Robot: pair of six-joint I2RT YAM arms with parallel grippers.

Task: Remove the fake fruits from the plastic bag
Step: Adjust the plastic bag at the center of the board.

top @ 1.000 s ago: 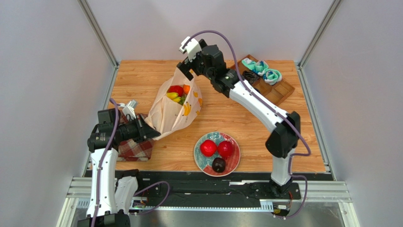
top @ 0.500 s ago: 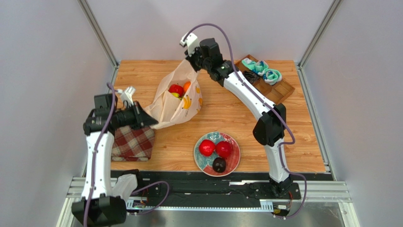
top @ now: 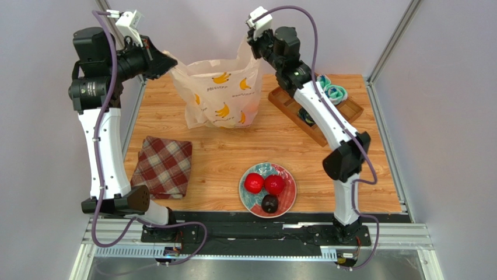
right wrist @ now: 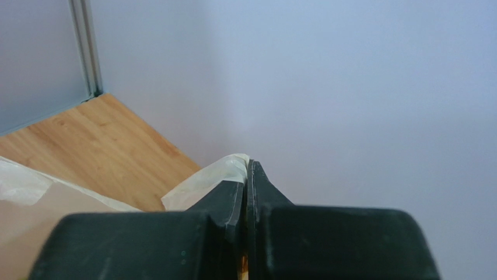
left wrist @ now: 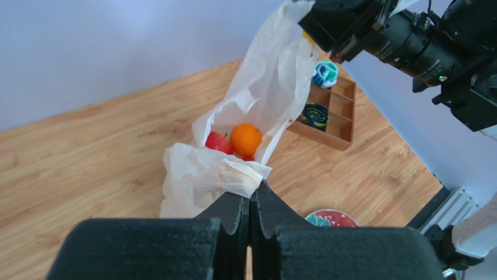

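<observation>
With the left hand [top: 169, 59] and right hand [top: 252, 42] each clamped on an edge of the plastic bag [top: 221, 99], it hangs at upper centre with the orange [left wrist: 245, 139] and a red fruit [left wrist: 216, 142] inside, so it is probably mid-emptying and next needs tipping mouth-down over the table [top: 233, 149].

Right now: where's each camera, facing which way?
Top external: above and behind the bases, looking down on the table; left arm and right arm show, holding the plastic bag between them.
Left wrist: raised high, looking down past shut left fingers into the bag at an orange and red fruit; right arm shows too.
Right wrist: faces the back wall over shut right fingers, which pinch the bag.
Shared: top and left wrist both show wooden tray and plate.
</observation>
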